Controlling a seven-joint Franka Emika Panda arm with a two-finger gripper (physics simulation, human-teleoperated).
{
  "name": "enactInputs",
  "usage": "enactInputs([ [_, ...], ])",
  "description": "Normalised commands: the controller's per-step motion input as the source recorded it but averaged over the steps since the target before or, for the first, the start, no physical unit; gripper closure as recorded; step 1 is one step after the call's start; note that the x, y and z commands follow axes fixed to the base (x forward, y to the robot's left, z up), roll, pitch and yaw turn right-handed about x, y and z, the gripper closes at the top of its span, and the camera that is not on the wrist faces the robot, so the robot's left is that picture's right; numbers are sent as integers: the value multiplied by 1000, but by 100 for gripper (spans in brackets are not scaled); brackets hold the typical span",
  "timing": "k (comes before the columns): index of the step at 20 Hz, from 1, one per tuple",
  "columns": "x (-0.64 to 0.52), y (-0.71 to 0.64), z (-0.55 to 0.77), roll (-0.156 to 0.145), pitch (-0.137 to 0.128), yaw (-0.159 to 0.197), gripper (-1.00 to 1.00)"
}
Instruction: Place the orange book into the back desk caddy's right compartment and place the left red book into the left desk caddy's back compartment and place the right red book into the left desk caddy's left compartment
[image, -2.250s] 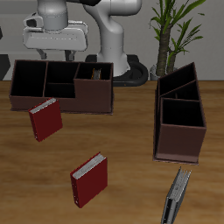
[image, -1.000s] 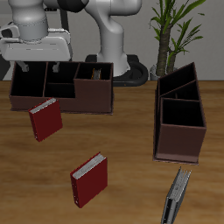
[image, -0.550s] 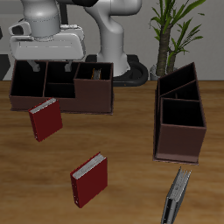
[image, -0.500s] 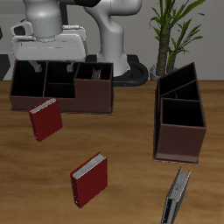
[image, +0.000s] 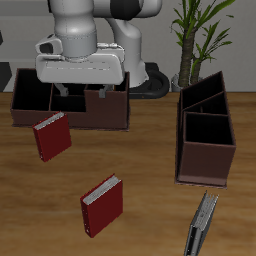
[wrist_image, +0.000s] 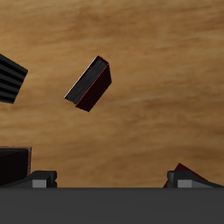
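Above the back desk caddy (image: 40, 100), the gripper (image: 84, 94) hangs with its jaws spread wide and nothing between them; the wrist view shows both fingertips (wrist_image: 39, 180) far apart over bare wood. In the last second the arm has swung along this caddy from its low end to the taller right compartment (image: 108, 108) and come a little forward. The orange book cannot be seen now, since the hand covers that section, so I cannot confirm it sits inside. With the hand empty, the first of the 3 placements looks finished, and the arm seems to be heading for a red book.

Both red books stand upright on the open table. The right red book (image: 50, 136) is just in front of the back caddy, and the left red book (image: 102, 205) is nearer the table's front edge, centred in the wrist view (wrist_image: 89, 83). The 2 books are well apart, with free room around each for a descent. The left desk caddy (image: 205, 150) stands clear of both. A thin grey book (image: 203, 225) stands by the front edge, near that caddy.
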Motion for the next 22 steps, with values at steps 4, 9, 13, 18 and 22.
enactInputs([
  [4, 378, 366, -68, -57, -12, -35, -100],
  [9, 417, 185, -55, -27, 18, -25, -100],
  [13, 593, 134, -154, -34, 12, -30, -100],
  [18, 395, -43, -107, -12, 1, -39, -100],
  [22, 434, 29, -283, -23, 11, 20, -100],
])
